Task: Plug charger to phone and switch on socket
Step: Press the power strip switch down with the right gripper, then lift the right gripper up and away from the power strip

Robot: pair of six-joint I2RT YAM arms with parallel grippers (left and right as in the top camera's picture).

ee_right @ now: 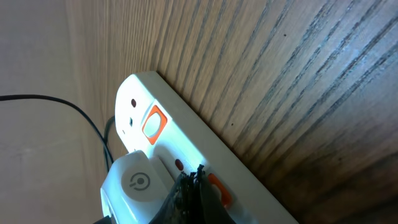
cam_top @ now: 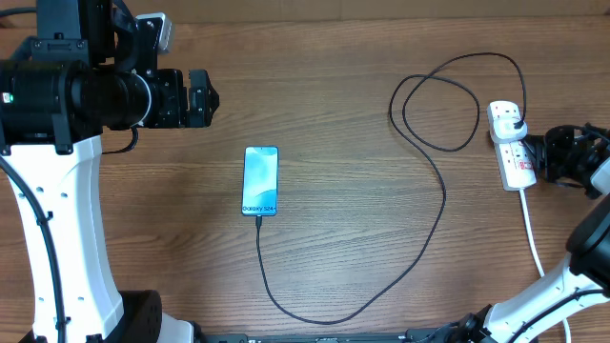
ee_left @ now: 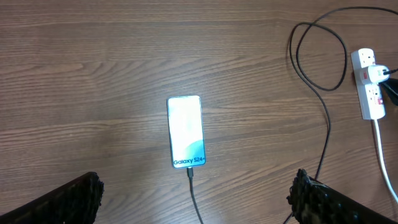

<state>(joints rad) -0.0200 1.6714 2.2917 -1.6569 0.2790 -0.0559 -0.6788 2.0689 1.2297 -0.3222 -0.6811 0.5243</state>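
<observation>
The phone [cam_top: 260,180] lies flat mid-table with its light blue screen lit. The black charger cable [cam_top: 441,205] has its tip in the phone's bottom edge, then loops right and up to the white socket [cam_top: 516,155]. In the left wrist view the phone [ee_left: 185,130] and the inserted connector [ee_left: 190,172] show, and my left gripper [ee_left: 196,200] hangs open and empty above them. My right gripper [ee_right: 198,180] is shut, and its tips touch the socket [ee_right: 186,134] beside an orange-red switch [ee_right: 219,188]. A white plug [ee_right: 134,184] sits in the socket.
The socket's thick white cord [cam_top: 532,238] runs toward the front right edge. A second orange-red switch [ee_right: 152,122] sits farther along the strip. My left arm [cam_top: 95,95] is at the back left and the right arm [cam_top: 581,162] at the far right.
</observation>
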